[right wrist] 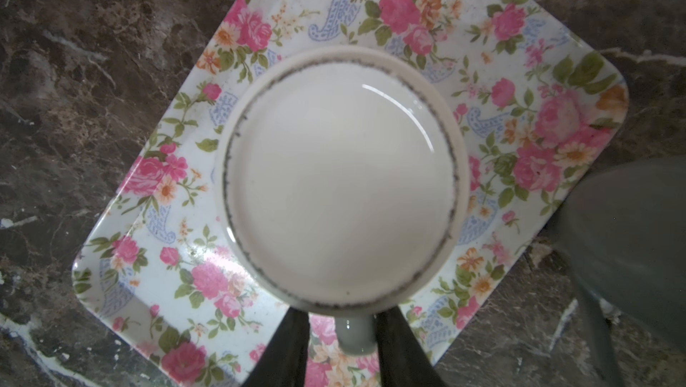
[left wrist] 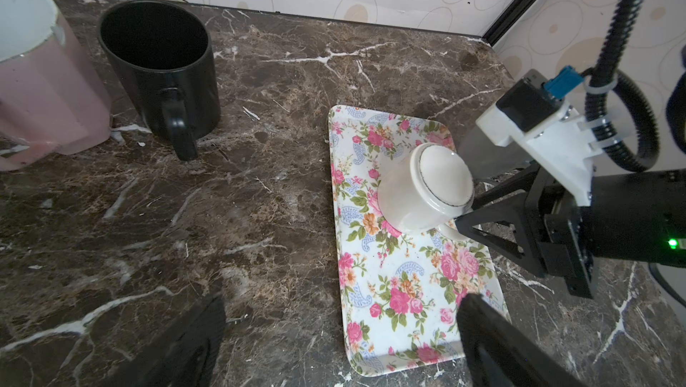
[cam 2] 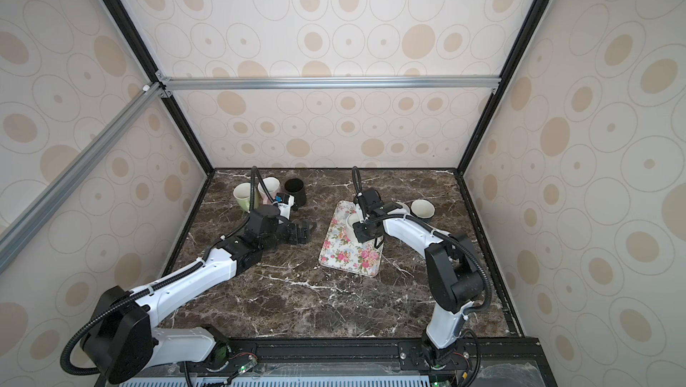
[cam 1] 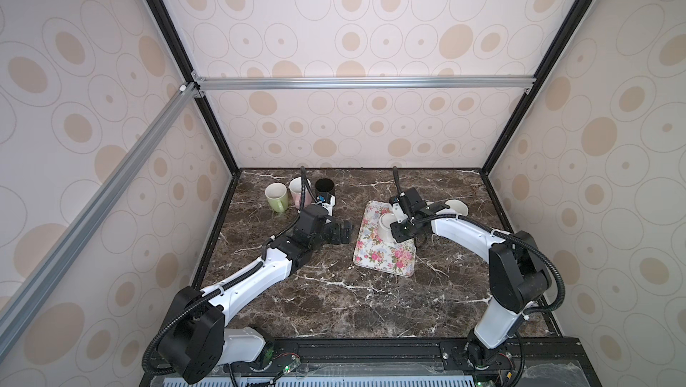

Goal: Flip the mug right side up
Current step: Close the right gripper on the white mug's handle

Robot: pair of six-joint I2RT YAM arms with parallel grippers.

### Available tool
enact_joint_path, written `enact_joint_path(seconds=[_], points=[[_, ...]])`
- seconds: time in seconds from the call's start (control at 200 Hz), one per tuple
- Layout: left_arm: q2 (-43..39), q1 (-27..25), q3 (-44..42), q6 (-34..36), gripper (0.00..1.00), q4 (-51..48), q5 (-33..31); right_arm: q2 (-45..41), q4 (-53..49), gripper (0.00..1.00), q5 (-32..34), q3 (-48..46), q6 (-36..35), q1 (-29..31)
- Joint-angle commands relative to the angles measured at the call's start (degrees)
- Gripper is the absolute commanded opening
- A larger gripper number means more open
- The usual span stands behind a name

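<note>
Straddling mug [right wrist: 341, 181] handle [right wrist: 355, 335]: right fingers [right wrist: 286, 351]; grey cup [right wrist: 631, 240] near floral tray [right wrist: 519, 69].

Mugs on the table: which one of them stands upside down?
The white mug on the floral tray: its flat base faces up. The green mug, pink mug, black mug and grey mug show open mouths.

Dark marble tabletop [cam 1: 334, 303] bears green mug [cam 1: 276, 195], pink mug [cam 1: 297, 188] and black mug [cam 1: 325, 187] clustered far left, floral tray [cam 1: 386, 260] mid-right, grey cup [cam 1: 457, 207] far right.
</note>
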Motion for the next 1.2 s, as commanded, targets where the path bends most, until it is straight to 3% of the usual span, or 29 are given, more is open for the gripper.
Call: enact_joint_path(seconds=[0.0, 0.405, 1.195], points=[[0.6, -0.1, 2.5, 0.2, 0.98, 1.0, 0.2, 1.4, -2.2, 0.33, 2.0, 1.9, -0.7, 0.7], [0.9, -0.1, 2.2, 0.0, 0.98, 0.9, 0.1, 4.9, -4.9, 0.25, 5.4, 5.4, -0.6, 2.3], [0.6, -0.1, 2.0, -0.4, 0.98, -0.1, 0.8, 4.3, -4.8, 0.17, 3.6, 4.4, 3.0, 2.5]])
